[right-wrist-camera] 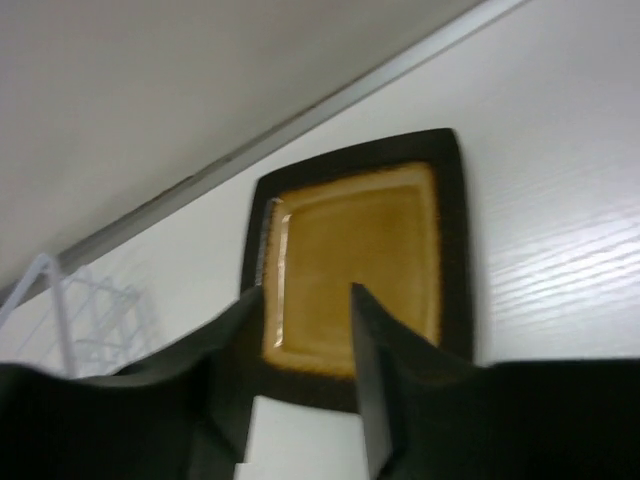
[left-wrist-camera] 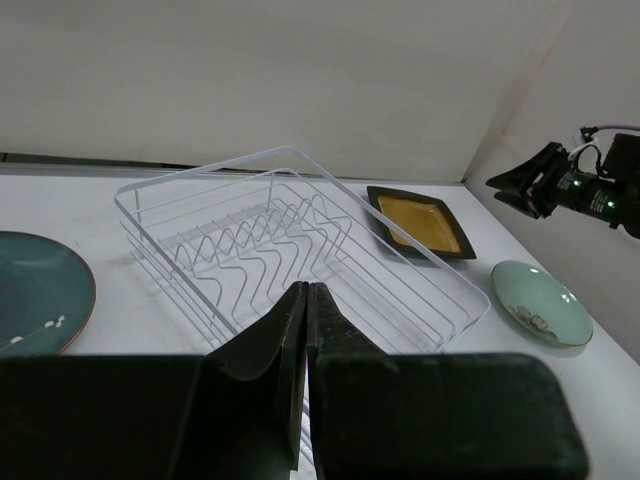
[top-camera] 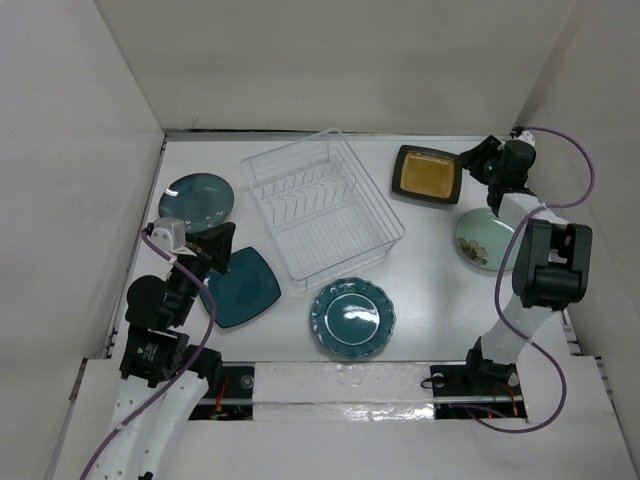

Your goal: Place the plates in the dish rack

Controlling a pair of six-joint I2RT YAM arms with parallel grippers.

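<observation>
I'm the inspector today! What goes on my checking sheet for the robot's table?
Surface: white table.
Job's things: rack empty; five plates lie flat around it: round teal, square teal, scalloped, tan, pale green.
Clutter: nothing seen.
Grippers: left gripper shut, holding nothing, by the square teal plate; right gripper open above the tan plate.
Cables: purple cable looped along each arm.
Surroundings: white walls on three sides.

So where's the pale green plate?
In the top view, the pale green plate lies right of the dish rack, just nearer than the tan rectangular plate.
</observation>
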